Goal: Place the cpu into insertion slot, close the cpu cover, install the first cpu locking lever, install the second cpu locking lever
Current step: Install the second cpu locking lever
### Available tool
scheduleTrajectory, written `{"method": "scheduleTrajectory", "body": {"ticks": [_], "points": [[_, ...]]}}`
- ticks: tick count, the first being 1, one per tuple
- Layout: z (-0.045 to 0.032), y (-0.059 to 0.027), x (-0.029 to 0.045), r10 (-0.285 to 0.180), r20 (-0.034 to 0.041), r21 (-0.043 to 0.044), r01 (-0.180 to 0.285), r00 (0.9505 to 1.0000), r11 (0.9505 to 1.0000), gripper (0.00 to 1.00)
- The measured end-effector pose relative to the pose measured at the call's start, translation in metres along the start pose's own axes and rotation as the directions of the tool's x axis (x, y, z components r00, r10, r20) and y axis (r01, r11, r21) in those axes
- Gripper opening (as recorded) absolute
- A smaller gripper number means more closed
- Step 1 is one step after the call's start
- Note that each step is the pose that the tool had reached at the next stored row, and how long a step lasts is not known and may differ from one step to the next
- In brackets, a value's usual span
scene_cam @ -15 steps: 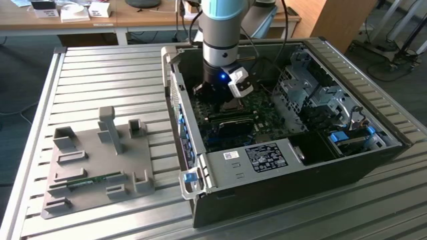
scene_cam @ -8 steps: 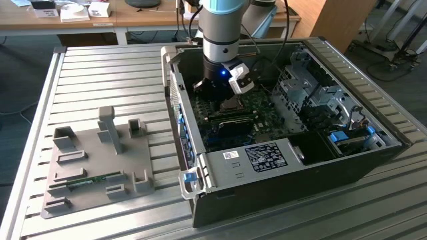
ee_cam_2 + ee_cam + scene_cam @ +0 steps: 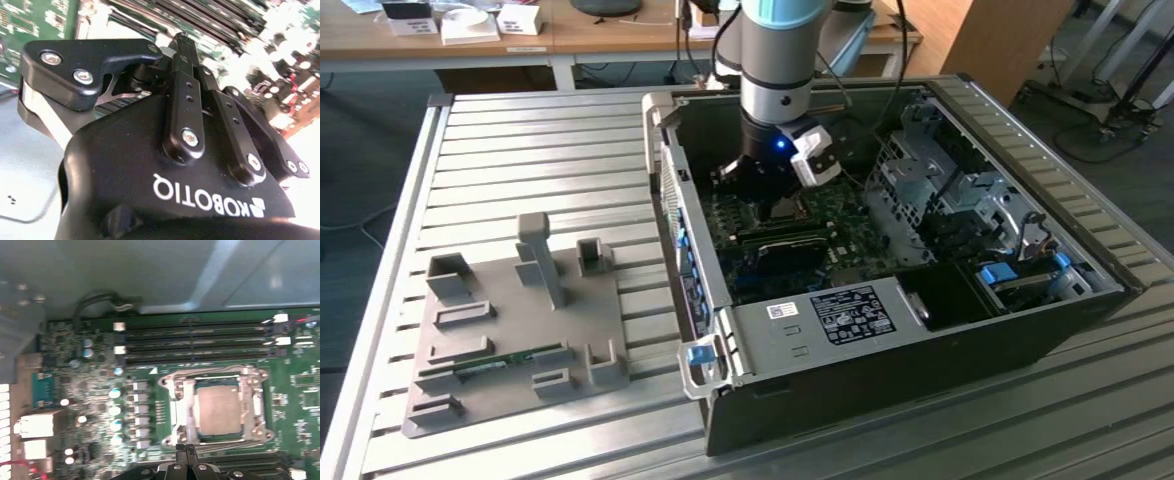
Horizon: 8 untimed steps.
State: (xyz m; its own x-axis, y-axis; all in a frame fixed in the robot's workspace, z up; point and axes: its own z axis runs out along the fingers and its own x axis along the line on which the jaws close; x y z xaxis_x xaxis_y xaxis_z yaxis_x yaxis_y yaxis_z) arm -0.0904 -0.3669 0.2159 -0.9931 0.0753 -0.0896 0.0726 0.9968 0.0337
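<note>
We see the gripper (image 3: 187, 449), jaws pressed together and empty, beside the cpu (image 3: 218, 410) seated in the insertion slot (image 3: 175, 412).

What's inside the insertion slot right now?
The cpu sits in the insertion slot, with the cpu cover framing its silver top. The socket contacts beneath are covered by the chip. The tool hangs beside the slot's edge.

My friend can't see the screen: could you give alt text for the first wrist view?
A silver-grey cpu sits in its insertion slot on a green motherboard, framed by the cpu cover. Long black memory slots lie beside it, and the gripper is close to the socket's edge.
</note>
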Motion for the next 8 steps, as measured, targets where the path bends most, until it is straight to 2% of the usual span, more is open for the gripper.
{"method": "scheduleTrajectory", "body": {"ticks": [5, 8], "points": [[0.0019, 0.0024, -0.0169, 0.003, 0.0001, 0.0006, -0.003, 1.0000, 1.0000, 0.11], [0.0025, 0.0030, -0.0234, 0.003, 0.0001, 0.0006, -0.003, 1.0000, 1.0000, 0.11]]}}
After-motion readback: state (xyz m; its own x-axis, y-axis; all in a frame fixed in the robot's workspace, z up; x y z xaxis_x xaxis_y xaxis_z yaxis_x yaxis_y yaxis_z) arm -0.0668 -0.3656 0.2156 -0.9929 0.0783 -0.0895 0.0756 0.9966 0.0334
